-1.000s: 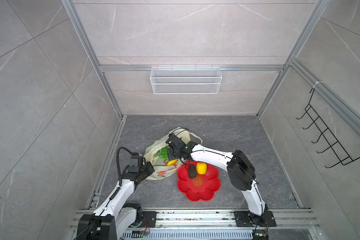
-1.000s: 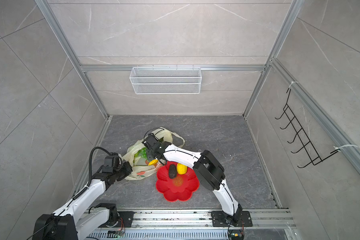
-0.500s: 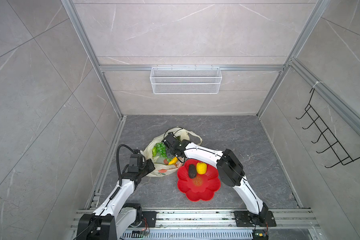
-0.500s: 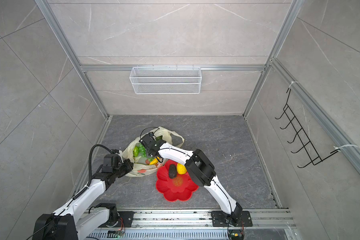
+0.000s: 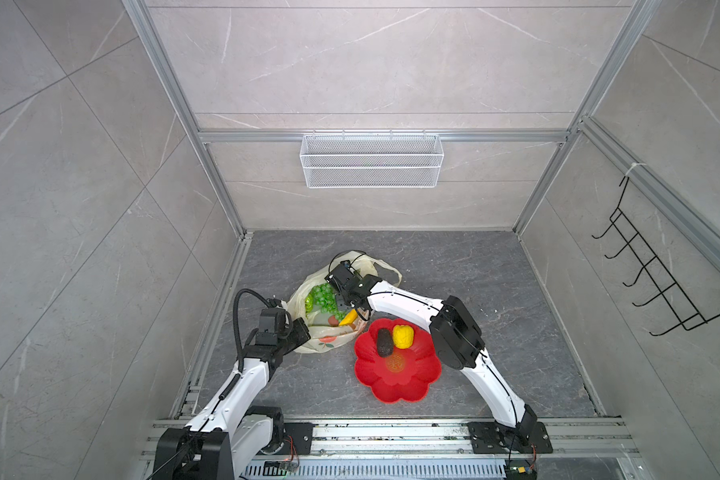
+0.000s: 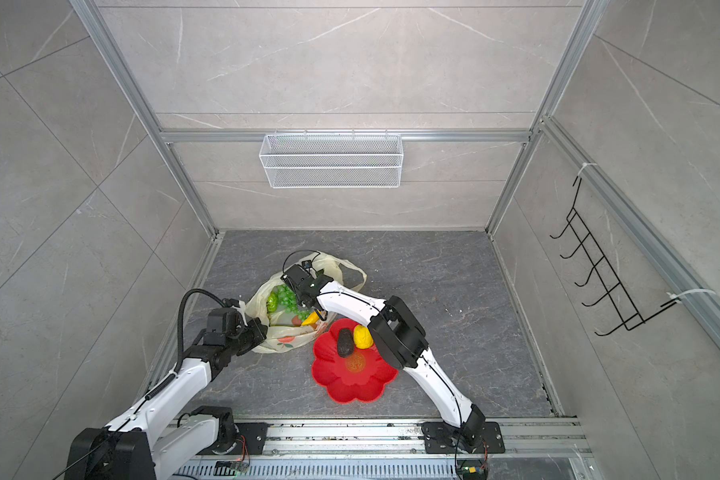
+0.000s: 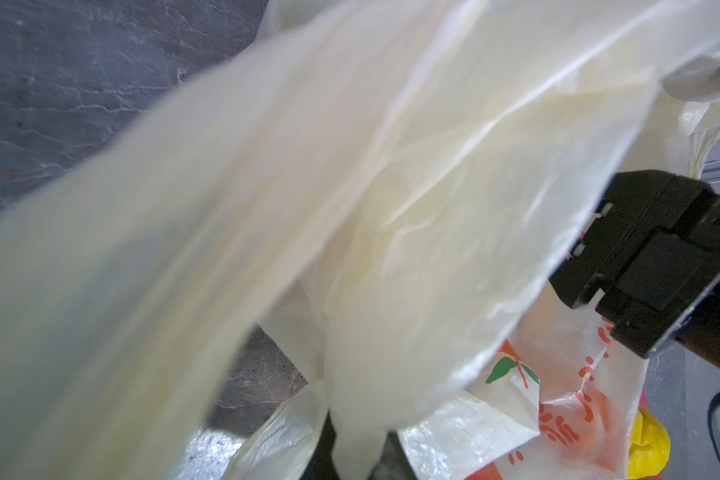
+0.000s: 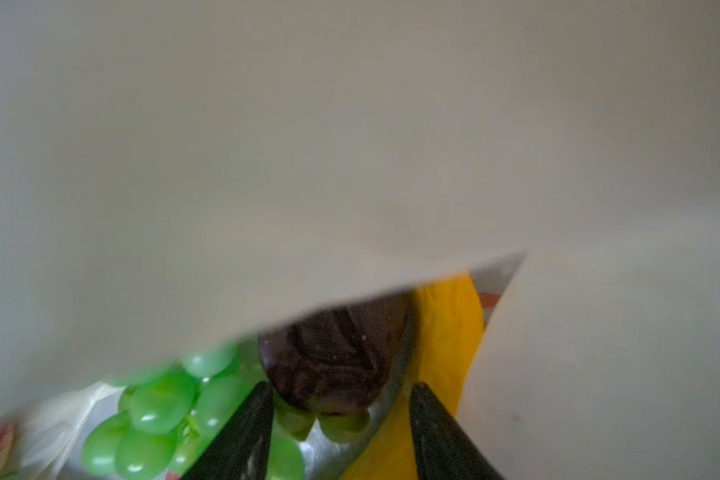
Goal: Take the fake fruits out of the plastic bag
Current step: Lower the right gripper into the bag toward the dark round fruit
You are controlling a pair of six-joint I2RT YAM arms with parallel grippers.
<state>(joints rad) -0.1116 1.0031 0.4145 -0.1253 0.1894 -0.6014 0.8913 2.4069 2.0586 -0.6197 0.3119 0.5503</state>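
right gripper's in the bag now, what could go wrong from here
1. The open right gripper faces the dark-brown piece with the grape bunch and banana crowding it; closing could catch grapes too or squeeze the glossy piece away.
2. Loose film of the plastic bag hangs right over the jaws and might get pinched and dragged out.
3. The shut left gripper holds only the bag's rim; a hard pull may slip it free.
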